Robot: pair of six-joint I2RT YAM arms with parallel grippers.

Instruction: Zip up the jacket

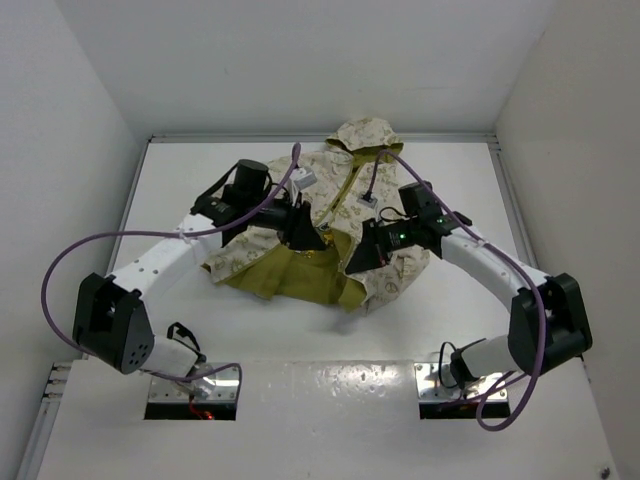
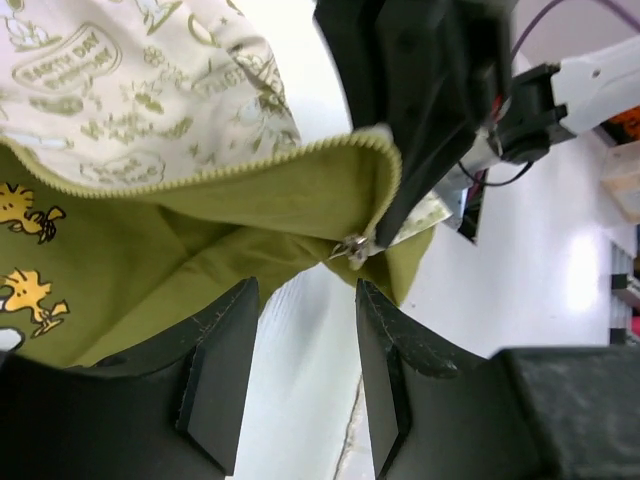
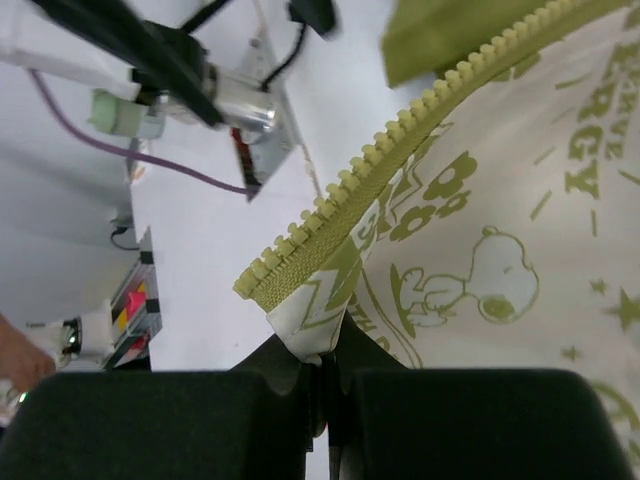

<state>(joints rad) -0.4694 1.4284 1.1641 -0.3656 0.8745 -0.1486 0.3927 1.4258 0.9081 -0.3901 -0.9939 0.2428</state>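
The cream jacket (image 1: 392, 262) with olive doodle print lies open in the middle of the white table, its olive lining (image 1: 300, 275) showing. My left gripper (image 1: 318, 238) is open and empty over the lining. In the left wrist view the gripper (image 2: 305, 290) sits just short of the metal zipper slider (image 2: 352, 250) at the corner of the olive flap (image 2: 150, 240). My right gripper (image 1: 352, 262) is shut on the bottom corner of the other front panel (image 3: 315, 325), right beside the olive zipper teeth (image 3: 380, 175).
White walls enclose the table on three sides (image 1: 150, 140). Purple cables (image 1: 60, 270) loop out from both arms. The right arm's dark body (image 2: 430, 80) stands close beyond the slider. The arm base plates (image 1: 190, 385) sit at the near edge.
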